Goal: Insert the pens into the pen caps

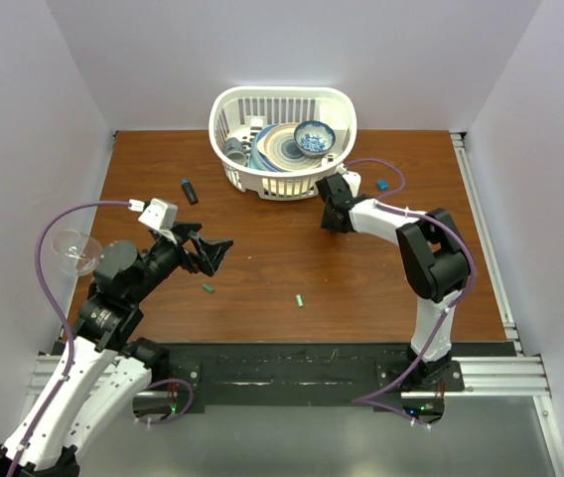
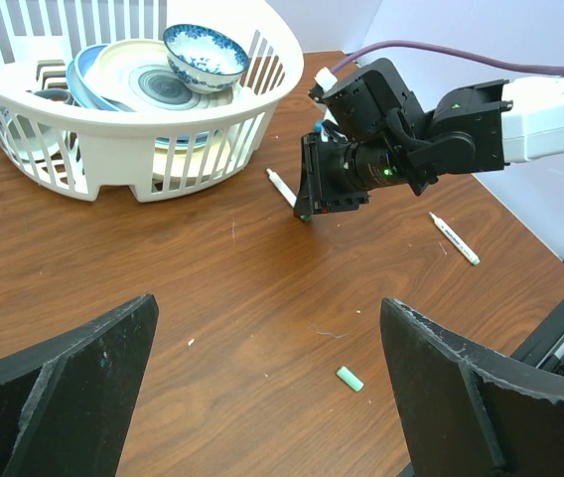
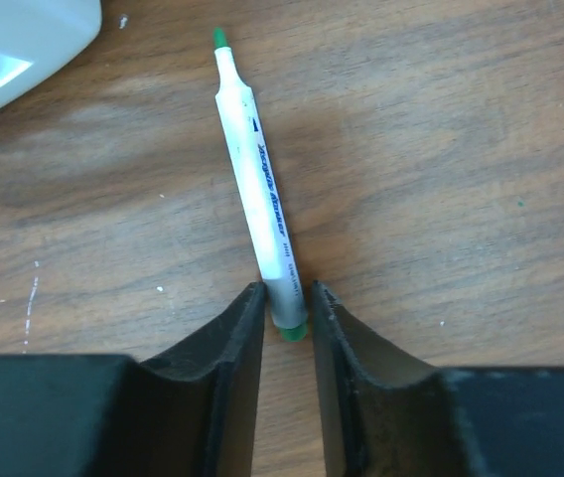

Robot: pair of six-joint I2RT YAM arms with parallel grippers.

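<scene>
The right gripper point(image 3: 287, 303) has its jaws drawn in to a narrow gap on the tail end of one pen point(image 3: 260, 189), which lies flat on the worktop point(image 3: 441, 149) near the basket point(image 2: 193, 139). The left gripper point(image 1: 211, 253) hangs with jaws spread wide, holding nothing. The second pen point(image 2: 455, 238), a green cap point(image 1: 301, 299) and the other cap point(image 1: 207, 289) lie loose. In my judgement the pen is light, stiff and smooth, liable to swivel in an end grip, and a hold nearer mid-barrel would be steadier.

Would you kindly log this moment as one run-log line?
phase: pen pickup | right jaws: closed on white pen end near basket | left jaws: open, empty | green caps: lying loose
</scene>
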